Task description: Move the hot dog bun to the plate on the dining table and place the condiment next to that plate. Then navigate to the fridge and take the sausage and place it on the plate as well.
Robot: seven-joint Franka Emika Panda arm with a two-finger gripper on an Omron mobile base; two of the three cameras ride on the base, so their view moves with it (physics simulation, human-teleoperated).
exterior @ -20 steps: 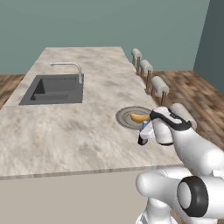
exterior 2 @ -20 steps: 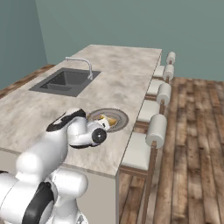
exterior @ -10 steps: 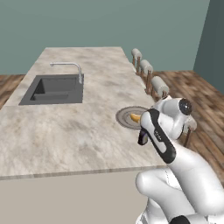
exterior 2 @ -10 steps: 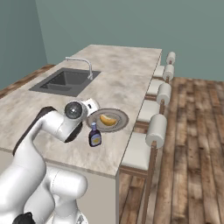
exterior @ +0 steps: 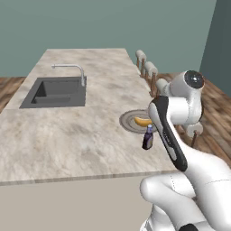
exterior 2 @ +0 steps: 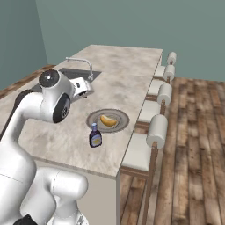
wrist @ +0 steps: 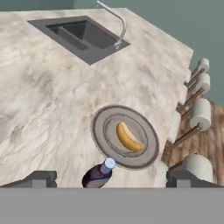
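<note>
Bottle (exterior 2: 95, 136) first, nearest the table's (exterior: 67, 135) front edge: the condiment stands upright, free of any grip, just beside the plate's (exterior 2: 92, 119) near rim on the side facing the robot. The plate sits close to the table's right-hand edge, the one lined with stools (exterior 2: 157, 127), and the bun (exterior 2: 108, 120) lies in its middle. So both table placements look finished (judging from how things lie).

Above and behind these, the gripper (wrist: 111, 181) hangs clear of the bottle with its jaws wide apart and nothing between them; in the hand view the dark fingertips (wrist: 40, 178) flank the bottle cap from above.

Farther off, the sink (exterior: 56, 91) and faucet (exterior: 72, 72) take up the far left part of the top, well apart from the plate.

The step in hand is most likely the retreat before driving to the fridge. Done well, that means lifting the hand straight up and away, so no finger clips the cap and tips the bottle onto the plate. Tuck the arm in before the base turns, keeping the elbow off the table edge and the stools.
</note>
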